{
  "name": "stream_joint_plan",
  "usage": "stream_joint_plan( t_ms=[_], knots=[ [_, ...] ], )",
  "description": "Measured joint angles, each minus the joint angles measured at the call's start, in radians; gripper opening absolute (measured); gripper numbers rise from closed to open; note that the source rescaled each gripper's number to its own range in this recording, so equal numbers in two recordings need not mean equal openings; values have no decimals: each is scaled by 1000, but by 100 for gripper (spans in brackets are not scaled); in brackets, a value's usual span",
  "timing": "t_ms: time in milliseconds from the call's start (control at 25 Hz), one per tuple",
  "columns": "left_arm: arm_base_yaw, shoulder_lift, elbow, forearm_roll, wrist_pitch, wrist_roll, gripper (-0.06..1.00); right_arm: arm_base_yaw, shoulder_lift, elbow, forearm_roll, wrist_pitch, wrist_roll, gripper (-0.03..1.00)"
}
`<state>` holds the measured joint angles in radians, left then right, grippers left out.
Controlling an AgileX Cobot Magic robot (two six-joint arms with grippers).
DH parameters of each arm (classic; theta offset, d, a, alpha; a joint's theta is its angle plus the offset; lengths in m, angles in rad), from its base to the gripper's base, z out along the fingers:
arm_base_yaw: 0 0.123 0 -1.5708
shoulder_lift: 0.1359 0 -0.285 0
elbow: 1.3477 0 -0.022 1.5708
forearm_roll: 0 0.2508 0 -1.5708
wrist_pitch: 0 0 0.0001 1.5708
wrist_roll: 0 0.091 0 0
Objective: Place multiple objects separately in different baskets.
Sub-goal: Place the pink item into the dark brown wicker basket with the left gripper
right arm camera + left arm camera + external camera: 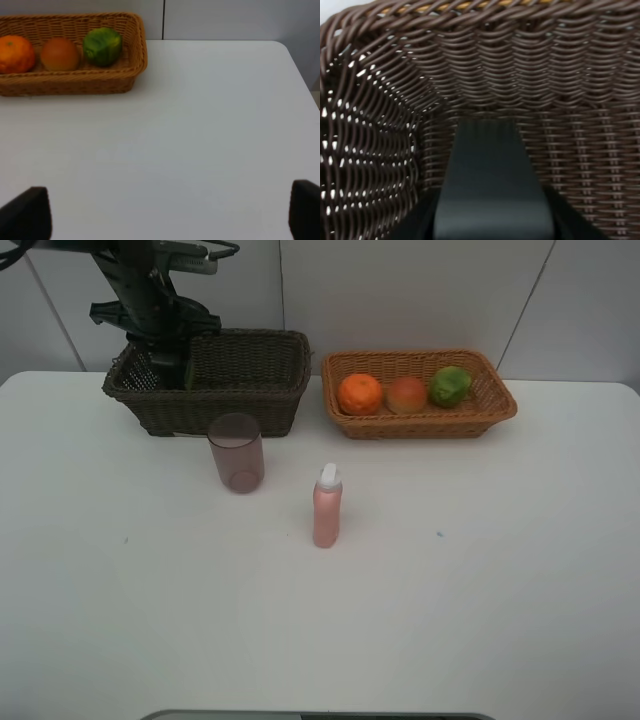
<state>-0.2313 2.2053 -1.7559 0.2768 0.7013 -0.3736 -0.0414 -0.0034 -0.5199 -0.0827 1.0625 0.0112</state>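
My left gripper point(168, 358) reaches down into the deep dark brown basket point(250, 405). In the left wrist view it point(492, 225) is shut on the dark green pump bottle point(490, 170), low against the basket's inner wall point(545, 80). The bottle shows as a green shape in the basket point(190, 372). The orange point(359, 393), red-orange fruit point(406, 395) and green fruit point(450, 386) lie in the light orange-brown basket point(420, 426). The pinkish-purple cup point(237, 452) and slim pink bottle point(327, 506) stand on the table. My right gripper point(170, 212) is open and empty over bare table.
The white table point(480, 570) ends at a rounded corner point(285, 47) by the right gripper. The light basket point(75, 82) with its three fruits lies a way off from the right gripper. A tiled wall stands behind the baskets.
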Motion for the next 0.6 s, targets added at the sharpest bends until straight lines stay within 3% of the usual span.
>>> stream_joint_plan(
  t_ms=[320, 400, 480, 600],
  knots=[
    [19, 0, 0, -18, 22, 0, 49, 0, 0, 0, 0, 0, 0, 100],
    [19, 0, 0, -19, 18, 0, 63, 0, 0, 0, 0, 0, 0, 100],
    [19, 0, -3, -19, 7, 0, 83, 0, 0, 0, 0, 0, 0, 100],
    [19, 0, -3, -25, 4, 0, 95, 0, 0, 0, 0, 0, 0, 100]
  ],
)
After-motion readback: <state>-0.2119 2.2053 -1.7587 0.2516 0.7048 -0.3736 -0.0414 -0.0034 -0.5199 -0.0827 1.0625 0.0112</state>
